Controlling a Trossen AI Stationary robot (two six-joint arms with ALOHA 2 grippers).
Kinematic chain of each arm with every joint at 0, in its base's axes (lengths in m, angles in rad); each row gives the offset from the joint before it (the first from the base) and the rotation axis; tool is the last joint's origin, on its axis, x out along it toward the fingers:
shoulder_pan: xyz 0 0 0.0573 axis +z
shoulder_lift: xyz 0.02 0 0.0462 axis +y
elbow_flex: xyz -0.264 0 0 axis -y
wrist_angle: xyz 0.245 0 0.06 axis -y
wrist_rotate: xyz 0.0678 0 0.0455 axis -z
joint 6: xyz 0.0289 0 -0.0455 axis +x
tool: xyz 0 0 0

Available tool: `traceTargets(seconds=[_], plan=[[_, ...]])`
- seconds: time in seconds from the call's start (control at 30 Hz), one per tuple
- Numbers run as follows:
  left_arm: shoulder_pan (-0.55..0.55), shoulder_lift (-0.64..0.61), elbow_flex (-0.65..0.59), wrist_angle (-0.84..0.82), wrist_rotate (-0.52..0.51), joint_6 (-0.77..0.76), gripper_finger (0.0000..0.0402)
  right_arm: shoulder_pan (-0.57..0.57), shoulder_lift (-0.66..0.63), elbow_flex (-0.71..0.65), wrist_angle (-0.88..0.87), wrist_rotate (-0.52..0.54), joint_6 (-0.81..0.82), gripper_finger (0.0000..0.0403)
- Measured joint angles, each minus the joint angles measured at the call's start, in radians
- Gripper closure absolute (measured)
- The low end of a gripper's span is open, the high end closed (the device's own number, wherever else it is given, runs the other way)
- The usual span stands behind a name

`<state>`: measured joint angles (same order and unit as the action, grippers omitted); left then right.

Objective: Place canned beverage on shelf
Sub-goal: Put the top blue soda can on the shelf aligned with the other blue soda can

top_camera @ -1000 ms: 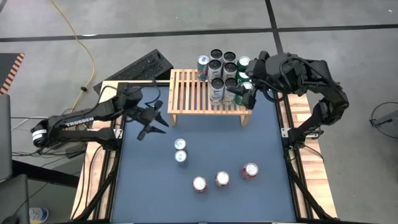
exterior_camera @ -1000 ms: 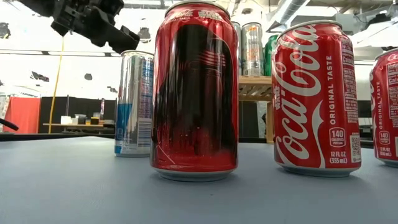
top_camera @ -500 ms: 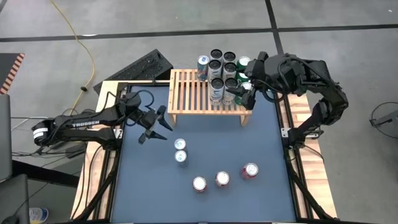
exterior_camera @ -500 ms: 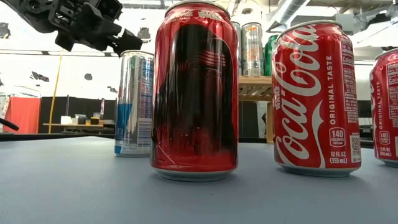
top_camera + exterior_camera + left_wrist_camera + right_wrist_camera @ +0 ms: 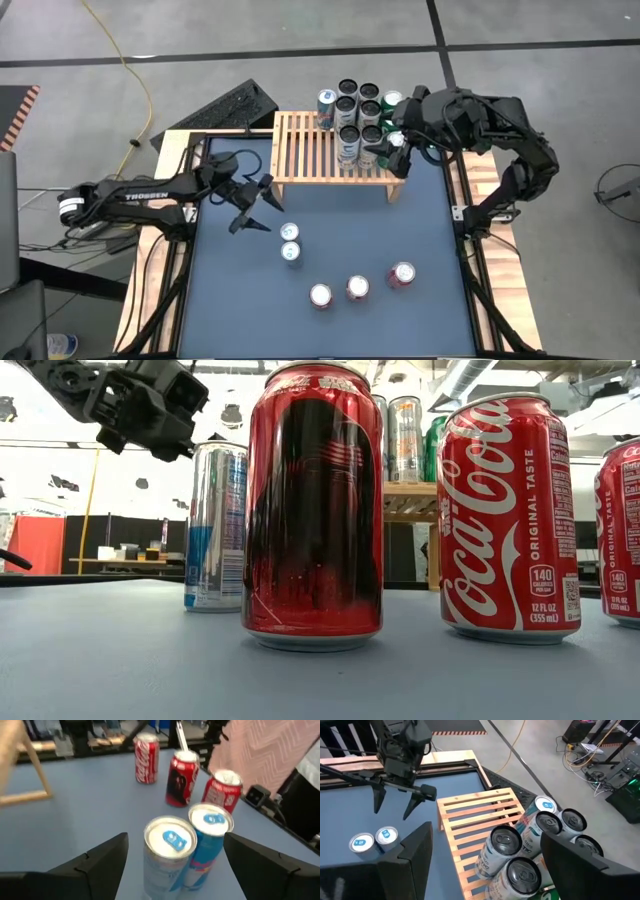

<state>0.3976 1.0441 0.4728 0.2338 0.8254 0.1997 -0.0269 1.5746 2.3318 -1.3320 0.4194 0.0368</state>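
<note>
My left hand, fingers spread and empty, hovers just beside the two upright blue-and-silver slim cans on the counter, nearer than my open right hand, which waits over the shelf.

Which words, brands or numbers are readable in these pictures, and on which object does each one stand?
"Coca-Cola", "ORIGINAL TASTE", "140", "12 FL OZ (355 mL)": on the red can at the right of the low view.
"TROSSEN": on the left arm in the high view.
Dark red can: a dark figure, no readable words.
Slim blue and silver can: print too blurred to read.
Cans on the shelf: labels too small to read.
</note>
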Motion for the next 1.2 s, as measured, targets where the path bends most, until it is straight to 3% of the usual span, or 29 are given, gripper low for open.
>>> traceTargets(seconds=[0.67, 1.2], plan=[[-0.037, 0.259, 0.000, 0.143, 0.058, 0.069, 0.0087, 0.000, 0.001, 0.000, 0.000, -0.003, 0.019, 0.0088], [-0.065, 0.414, 0.000, 0.411, 0.087, 0.029, 0.0099, 0.000, 0.001, 0.000, 0.000, -0.003, 0.015, 0.0088]])
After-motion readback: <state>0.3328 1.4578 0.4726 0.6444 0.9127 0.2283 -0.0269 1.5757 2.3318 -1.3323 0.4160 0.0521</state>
